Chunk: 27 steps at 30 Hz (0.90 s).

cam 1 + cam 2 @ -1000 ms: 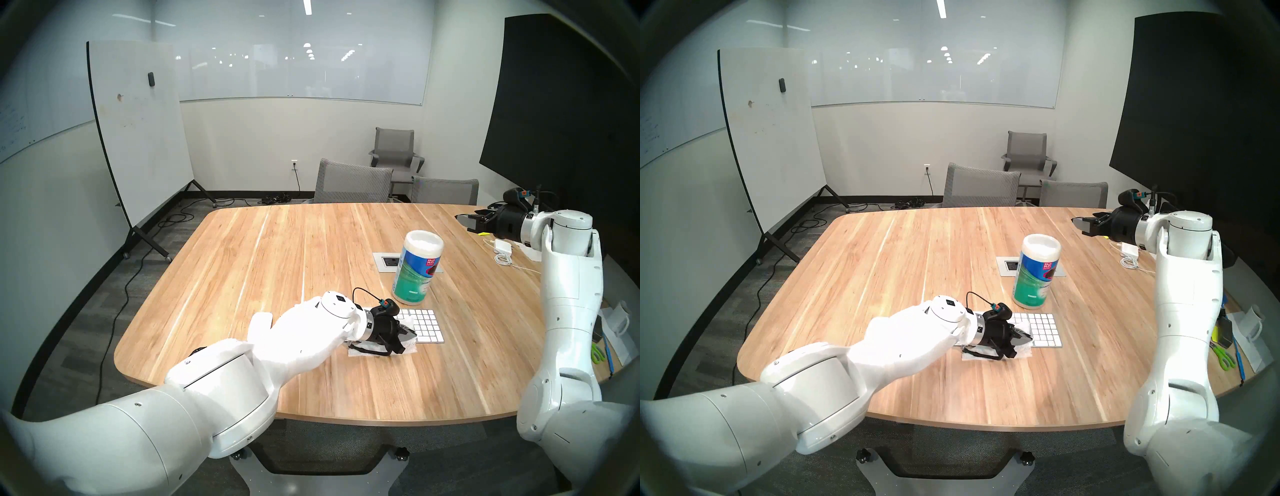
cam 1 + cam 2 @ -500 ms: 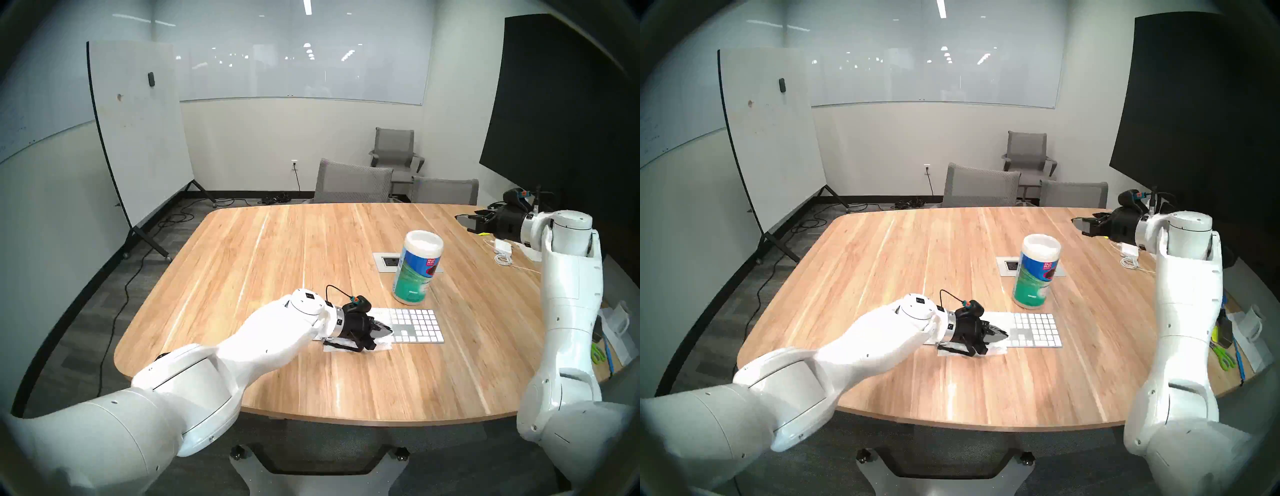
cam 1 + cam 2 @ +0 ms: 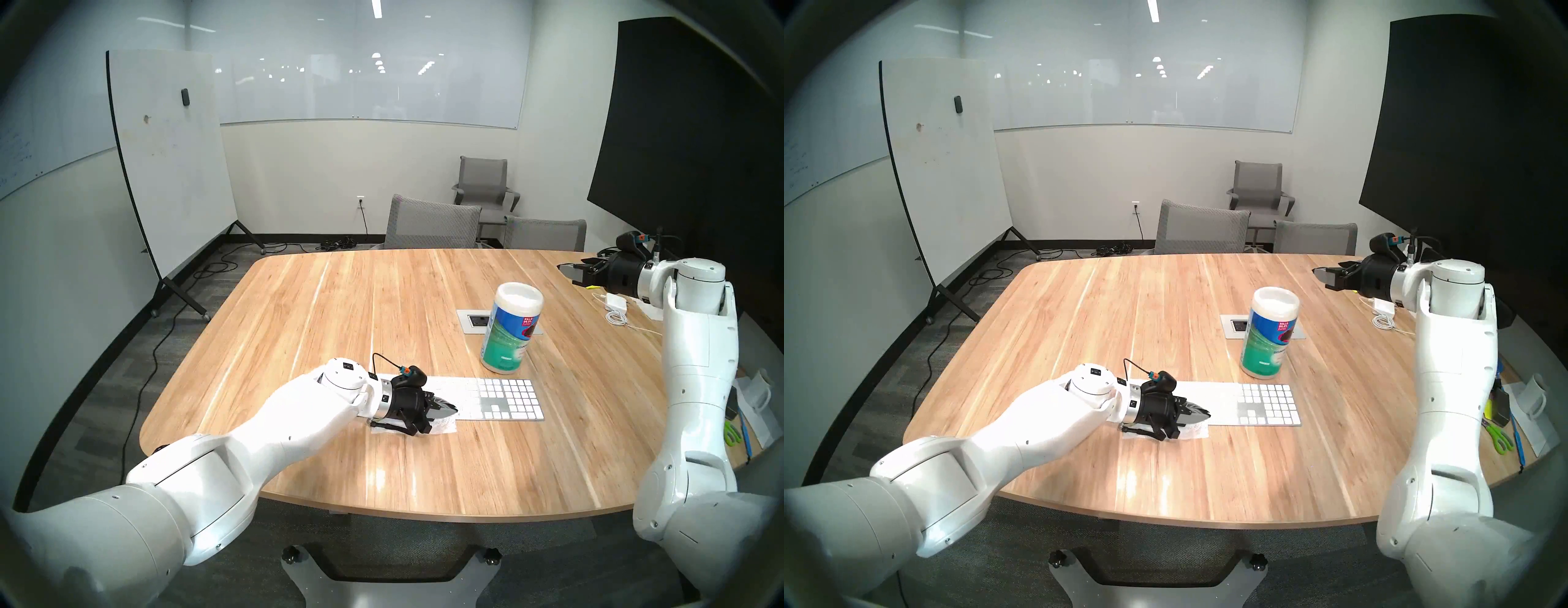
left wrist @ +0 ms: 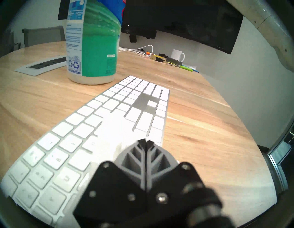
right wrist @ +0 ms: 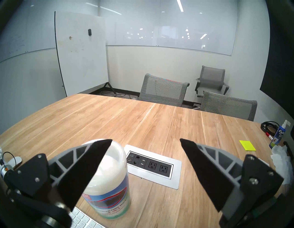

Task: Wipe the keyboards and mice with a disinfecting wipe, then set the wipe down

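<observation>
Currently we log the left end effector low over the white keyboard, its grey fingers pressed together in the left wrist view, with the disinfecting wipe beneath it. We cannot tell whether the wipe is pinched between the fingertips or only pressed flat under them. In the head views the wipe spreads under the end effector, partly on the keys and partly lapping over the keyboard's near edge onto the table.

The keyboard lies flat near the table's front edge, number pad toward the robot's right. Just beyond its right half stands the wipes canister, upright, white cap on, close to the keyboard but not touching it. Behind the canister a power outlet panel is set flush in the table.

The right end effector hovers well apart, above the far right part of the table, fingers spread wide and holding nothing. Under that arm a white power adapter with coiled cable lies on the table. A mouse shape shows at the right wrist view's left edge; too cropped for us to confirm.
</observation>
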### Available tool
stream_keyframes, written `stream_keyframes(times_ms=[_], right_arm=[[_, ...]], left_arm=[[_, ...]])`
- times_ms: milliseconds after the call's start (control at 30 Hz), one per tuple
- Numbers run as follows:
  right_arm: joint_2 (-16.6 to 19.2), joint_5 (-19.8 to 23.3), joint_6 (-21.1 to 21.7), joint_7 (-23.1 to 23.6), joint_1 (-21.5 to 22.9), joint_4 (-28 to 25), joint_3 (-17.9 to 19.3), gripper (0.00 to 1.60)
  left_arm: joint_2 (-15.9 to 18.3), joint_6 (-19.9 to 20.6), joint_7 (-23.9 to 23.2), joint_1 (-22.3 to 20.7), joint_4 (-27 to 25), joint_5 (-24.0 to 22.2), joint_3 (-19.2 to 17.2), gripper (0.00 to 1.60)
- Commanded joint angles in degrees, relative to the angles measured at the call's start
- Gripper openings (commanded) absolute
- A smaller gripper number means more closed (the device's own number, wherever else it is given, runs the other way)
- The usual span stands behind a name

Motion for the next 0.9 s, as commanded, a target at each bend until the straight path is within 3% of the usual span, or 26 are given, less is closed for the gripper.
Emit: stream_keyframes(times_ms=[0,67,100,567,633,700,733,867], right_arm=[[0.2,0.1,-0.1,0.0,0.8,-0.6,0.0,1.6],[0.2,0.1,-0.1,0.0,0.8,-0.6,0.0,1.6],[0.2,0.1,-0.1,0.0,0.8,-0.6,0.0,1.6],[0.2,0.1,-0.2,0.0,0.8,-0.1,0.0,1.6],[0.2,0.1,-0.2,0.0,0.8,-0.1,0.0,1.6],[0.2,0.1,-0.2,0.0,0.8,0.0,0.0,1.6],[0.2,0.1,-0.2,0.0,0.8,0.0,0.0,1.6],[0.2,0.1,-0.2,0.0,0.8,0.0,0.0,1.6]], left_arm=[[5.8,0.3,-1.3,0.5,-2.0,0.0,-1.8,0.0],[8.4,0.4,-1.5,0.5,-2.6,-0.1,-2.2,0.0],[7.9,0.4,-1.7,0.4,-2.5,-0.1,-2.7,0.0],[16.8,0.8,-4.5,0.9,-5.1,-0.5,-7.0,0.0],[20.0,0.6,-4.9,0.1,-6.5,-0.8,-8.2,0.0],[19.3,0.5,-5.1,-0.2,-6.8,-0.8,-8.8,0.0],[21.3,0.5,-5.2,-0.4,-7.3,-0.8,-8.9,0.0],[22.9,0.5,-5.9,-0.5,-8.6,-0.9,-10.1,0.0]])
